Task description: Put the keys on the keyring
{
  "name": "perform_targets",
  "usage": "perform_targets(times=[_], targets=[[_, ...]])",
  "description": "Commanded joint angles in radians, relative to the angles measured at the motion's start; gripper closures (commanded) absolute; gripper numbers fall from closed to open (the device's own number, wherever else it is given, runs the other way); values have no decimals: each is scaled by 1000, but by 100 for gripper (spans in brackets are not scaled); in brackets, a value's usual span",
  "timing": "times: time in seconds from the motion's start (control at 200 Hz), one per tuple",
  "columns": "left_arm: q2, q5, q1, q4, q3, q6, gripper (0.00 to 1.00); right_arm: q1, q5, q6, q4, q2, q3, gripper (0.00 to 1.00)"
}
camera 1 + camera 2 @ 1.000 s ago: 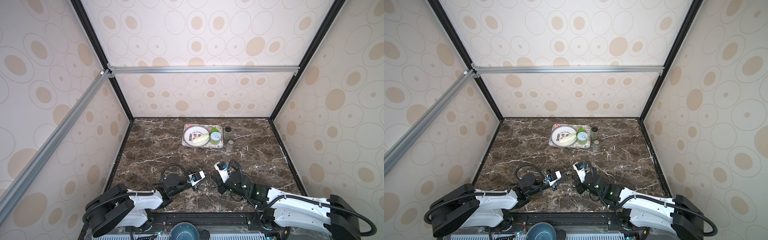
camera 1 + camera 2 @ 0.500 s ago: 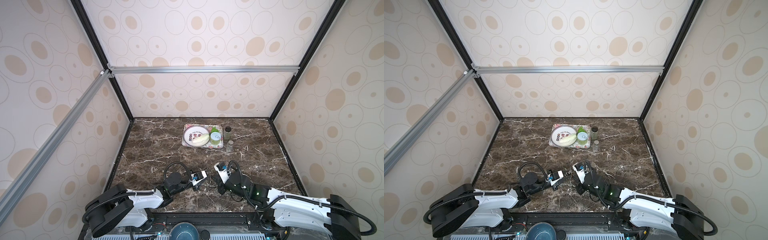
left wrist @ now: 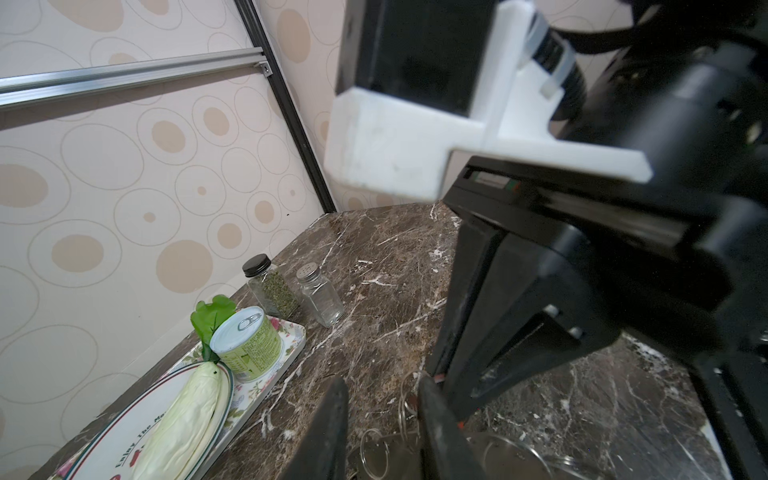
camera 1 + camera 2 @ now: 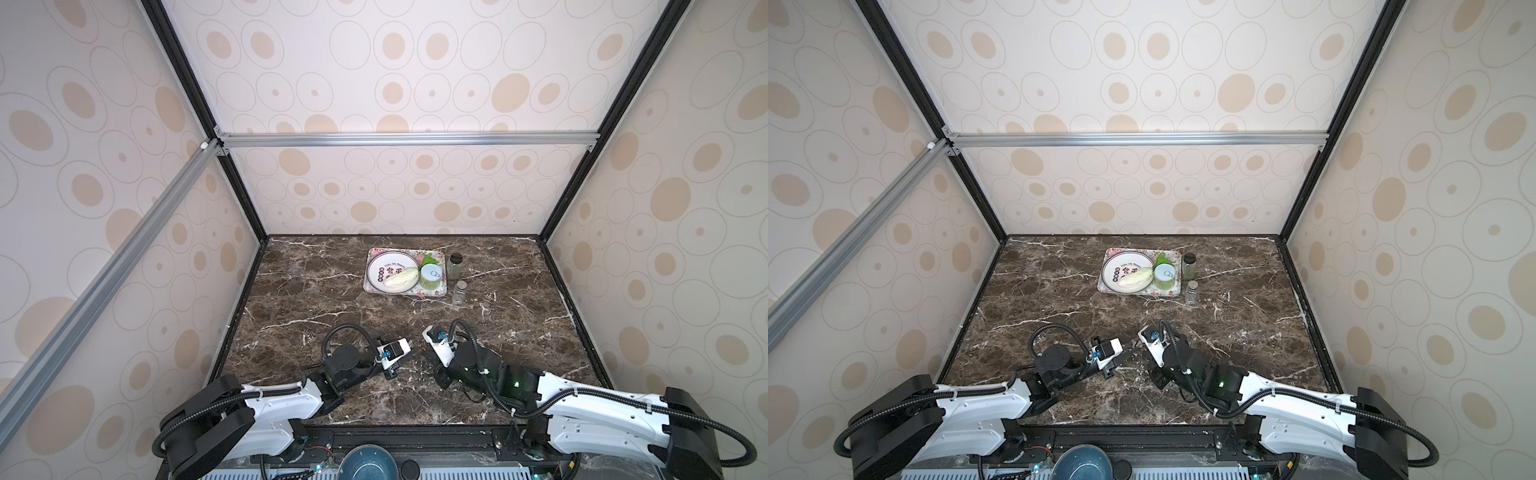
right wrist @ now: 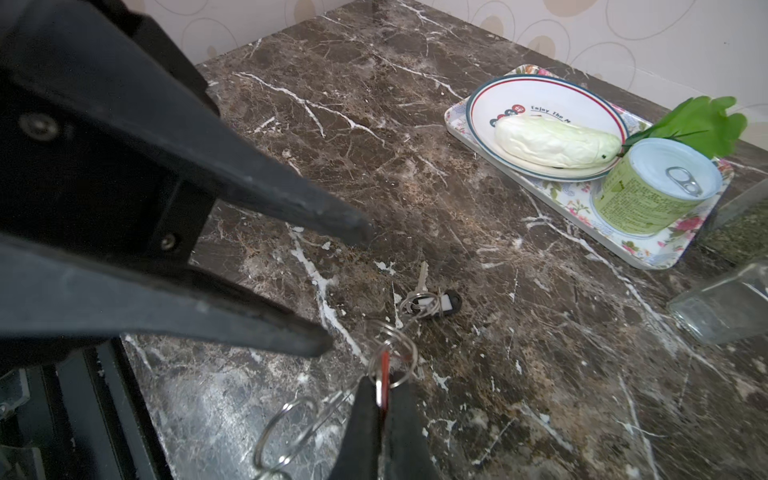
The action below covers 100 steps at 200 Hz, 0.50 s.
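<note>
My right gripper (image 5: 384, 399) is shut on the red-orange tag (image 5: 384, 365) of one key, held edge-up well above the marble. Small split rings (image 5: 392, 347) hang off that tag. A thin wire runs from them to a larger metal ring, the keyring (image 5: 286, 424). The other key (image 5: 432, 301), with a black tag and white label, lies free on the table a little farther back. My left gripper (image 5: 345, 289) comes in from the side with its fingers apart and nothing pinched between them. In the left wrist view its fingers (image 3: 328, 415) straddle loose rings (image 3: 374, 451).
A floral tray (image 4: 441, 291) at the back holds a white plate (image 4: 380, 270), a cabbage (image 4: 399, 277) and a green can (image 4: 431, 277). Two glass jars (image 4: 455, 266) (image 4: 459, 291) stand beside it. Patterned walls enclose the table (image 4: 332, 291) on three sides.
The left arm has crept very slightly toward the back. The right gripper has stayed shut on the red-orange tag in the same place.
</note>
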Motion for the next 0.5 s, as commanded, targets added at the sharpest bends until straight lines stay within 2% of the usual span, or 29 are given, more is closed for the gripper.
perform_targets(times=[0.0,0.14,0.24,0.36,0.495], targets=[[-35,63,-8,-24,25,-76,72,18,41,46,-111,-27,23,100],[-52,-21,-59,-78,3,-79,74,74,66,41,-160,-53,34,100],[-98,-29,-69,-96,-35,-108,74,114,107,43,-222,-34,52,100],[-185,-67,-72,-171,-72,-150,73,152,96,49,-239,-31,31,100],[-235,-82,-95,-143,-148,-188,76,209,144,59,-261,-56,17,100]])
